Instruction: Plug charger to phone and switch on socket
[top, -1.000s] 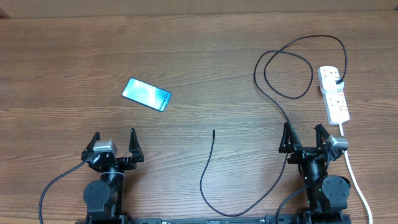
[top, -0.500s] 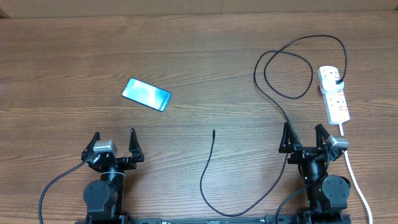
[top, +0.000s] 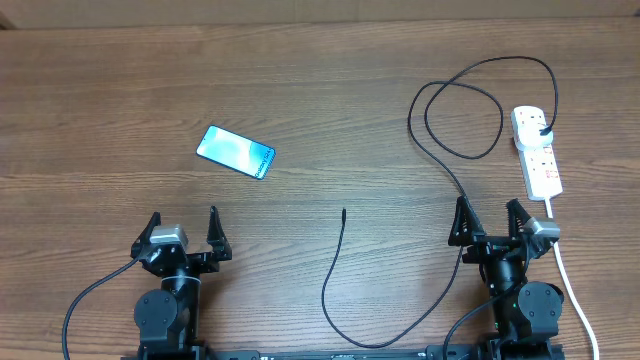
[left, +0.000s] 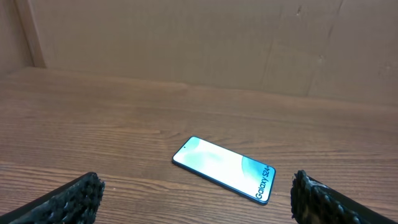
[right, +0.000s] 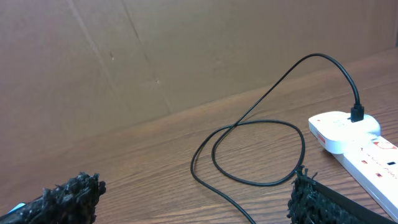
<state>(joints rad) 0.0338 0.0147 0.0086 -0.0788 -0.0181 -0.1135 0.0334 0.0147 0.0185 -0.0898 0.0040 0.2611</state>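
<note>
Left hand spread, phone lettering clearest in wrist view

Matt brown wood-grain table; behind it, dull cardboard wall. Phone screen glossy. Power strip smooth white plastic. Charger cable matt black. Left gripper pads rough, nubbly black.

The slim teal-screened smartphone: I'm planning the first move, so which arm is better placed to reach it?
Left. The slim teal-screened smartphone lies just ahead of the open left end effector, framed between its fingers in the left wrist view; the right end effector sits far off by the white power strip.
</note>
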